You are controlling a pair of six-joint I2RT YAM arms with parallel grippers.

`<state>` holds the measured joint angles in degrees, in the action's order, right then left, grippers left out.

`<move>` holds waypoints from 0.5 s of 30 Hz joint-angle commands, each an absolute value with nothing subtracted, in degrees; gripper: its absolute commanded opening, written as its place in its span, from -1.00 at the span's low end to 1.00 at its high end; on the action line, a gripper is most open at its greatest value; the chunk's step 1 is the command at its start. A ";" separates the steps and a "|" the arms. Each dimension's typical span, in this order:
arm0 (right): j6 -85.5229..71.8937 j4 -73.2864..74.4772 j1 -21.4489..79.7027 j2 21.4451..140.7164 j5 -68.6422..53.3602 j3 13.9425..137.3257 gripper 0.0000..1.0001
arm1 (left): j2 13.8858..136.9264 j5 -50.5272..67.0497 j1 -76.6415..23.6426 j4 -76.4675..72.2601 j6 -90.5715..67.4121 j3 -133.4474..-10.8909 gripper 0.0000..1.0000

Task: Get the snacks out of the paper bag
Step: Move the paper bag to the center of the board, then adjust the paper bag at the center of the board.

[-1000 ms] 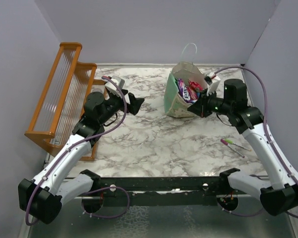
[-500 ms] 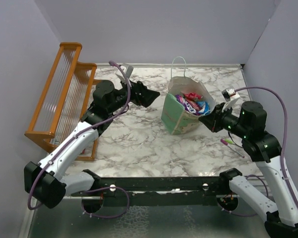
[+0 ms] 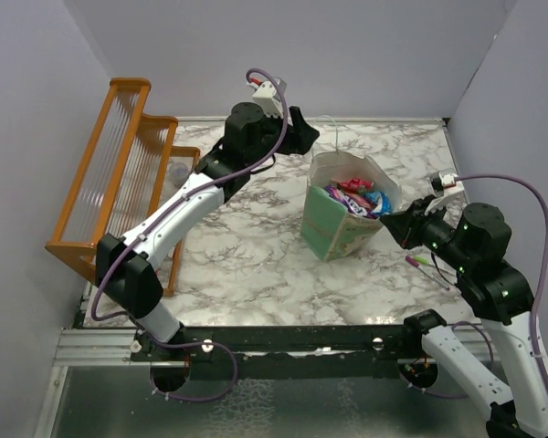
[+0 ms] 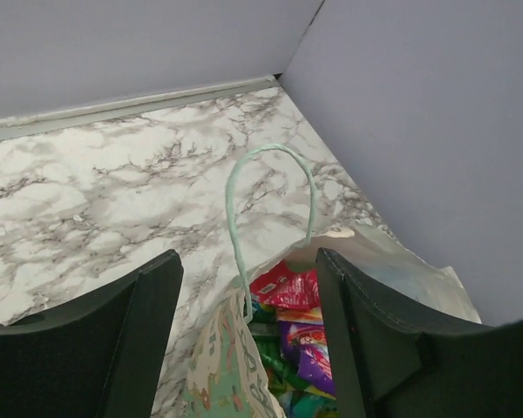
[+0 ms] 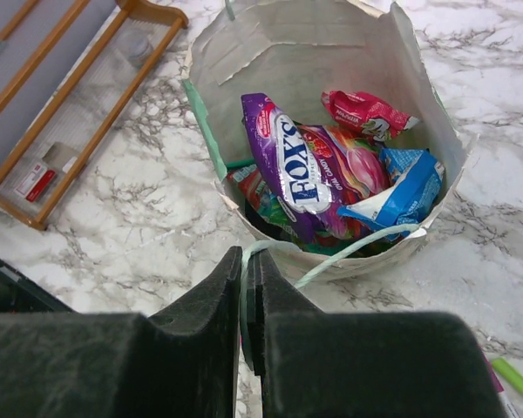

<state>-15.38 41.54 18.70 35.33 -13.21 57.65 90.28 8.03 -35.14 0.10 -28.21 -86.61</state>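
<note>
The pale-green paper bag (image 3: 325,225) stands upright right of the table's middle, mouth open. Several shiny snacks (image 3: 354,196) fill it: a purple packet (image 5: 283,170), a red one (image 5: 366,113) and a blue one (image 5: 403,197). My right gripper (image 3: 392,224) is at the bag's near-right rim, shut on its near loop handle (image 5: 331,258). My left gripper (image 3: 303,133) is open and empty, hovering behind the bag. In the left wrist view its fingers (image 4: 131,335) straddle the upright far handle (image 4: 270,155) and the bag's rim (image 4: 218,361), touching neither.
The orange wooden rack (image 3: 119,173) stands along the left wall and shows in the right wrist view (image 5: 78,104). Pink-and-green pens (image 3: 431,265) lie on the marble right of the bag, under my right arm. The grey walls are close behind and to the right.
My left arm swung from the left side to behind the bag, just left of its far handle. My right gripper drew back to the near right with the handle; the bag shifted and stood more upright.
</note>
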 commanded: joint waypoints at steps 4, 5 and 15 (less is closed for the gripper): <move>-15.30 39.16 19.07 33.04 -10.32 58.28 -0.78 | 97.65 8.12 -36.14 -0.15 -30.59 -93.88 0.19; -15.17 39.32 19.07 32.85 -10.18 58.27 -0.78 | 99.02 9.02 -36.47 -0.69 -30.90 -94.66 0.16; -14.40 40.43 19.07 31.32 -10.19 58.67 -0.73 | 107.27 7.98 -37.38 3.42 -29.36 -103.41 -0.40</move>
<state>-15.16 41.12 18.70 32.34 -11.66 57.65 106.08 7.14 -37.19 2.83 -29.67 -100.03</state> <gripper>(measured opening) 0.127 0.333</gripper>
